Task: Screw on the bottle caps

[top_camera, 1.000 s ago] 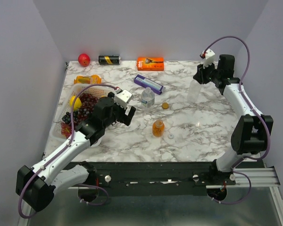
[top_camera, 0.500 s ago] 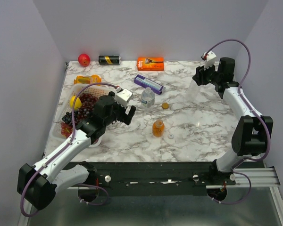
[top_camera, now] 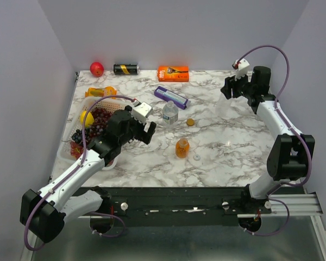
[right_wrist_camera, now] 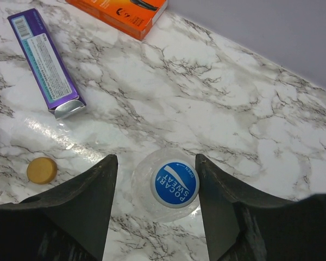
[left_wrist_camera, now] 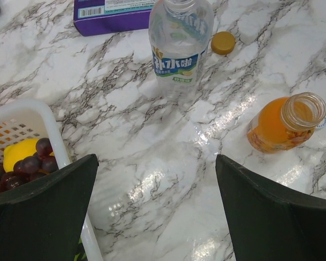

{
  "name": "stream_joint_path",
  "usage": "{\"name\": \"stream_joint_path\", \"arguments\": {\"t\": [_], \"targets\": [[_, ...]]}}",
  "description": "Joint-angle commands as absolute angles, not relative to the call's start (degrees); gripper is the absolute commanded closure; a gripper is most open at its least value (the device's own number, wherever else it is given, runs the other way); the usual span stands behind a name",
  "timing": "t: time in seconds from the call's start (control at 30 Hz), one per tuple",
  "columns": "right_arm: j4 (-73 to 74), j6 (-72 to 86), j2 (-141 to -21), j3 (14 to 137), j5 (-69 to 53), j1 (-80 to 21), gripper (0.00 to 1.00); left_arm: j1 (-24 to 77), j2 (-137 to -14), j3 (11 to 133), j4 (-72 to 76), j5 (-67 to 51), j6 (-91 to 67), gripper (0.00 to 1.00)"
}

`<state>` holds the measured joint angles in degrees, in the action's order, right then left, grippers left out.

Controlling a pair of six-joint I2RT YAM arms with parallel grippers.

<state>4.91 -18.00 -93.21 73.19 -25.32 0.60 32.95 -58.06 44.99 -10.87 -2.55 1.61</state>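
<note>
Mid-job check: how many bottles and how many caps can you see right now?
Bottles: 3 - middle clear bottle, orange bottle, far-right clear bottle
Caps: 3 - blue cap, orange cap, whitish cap
Total: 6

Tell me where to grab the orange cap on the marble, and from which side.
Best taken by its rim, straight down from above: the orange cap lies flat and low on the table, so a sideways approach would likely find little wall. Stay clear of the labelled bottle beside it.
</note>
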Motion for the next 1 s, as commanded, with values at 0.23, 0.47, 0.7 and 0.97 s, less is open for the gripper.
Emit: {"name": "stream_joint_path", "arguments": {"t": [0.23, 0.47, 0.7, 0.97], "targets": [[9.49, -16.09, -86.50, 82.87, -22.06, 0.97, 0.27, 32.43, -56.87, 44.12, -9.14, -4.83, 0.27, 0.01], [15.90, -15.72, -81.22, 84.65, -29.49, -1.39, 0.29, 32.08, -55.55, 42.02, -7.38, -5.62, -1.22, 0.01], [31.80, -33.38, -77.26, 72.53, -41.22, -19.47, 0.29, 31.64, -52.39, 40.34, -8.08, -5.80, -1.76, 0.01], [29.98, -34.29, -78.22, 61.88, -35.95, -32.69, 0.24, 27.52, -48.34, 38.15, -8.61, -7.56, -3.69, 0.01]]}}
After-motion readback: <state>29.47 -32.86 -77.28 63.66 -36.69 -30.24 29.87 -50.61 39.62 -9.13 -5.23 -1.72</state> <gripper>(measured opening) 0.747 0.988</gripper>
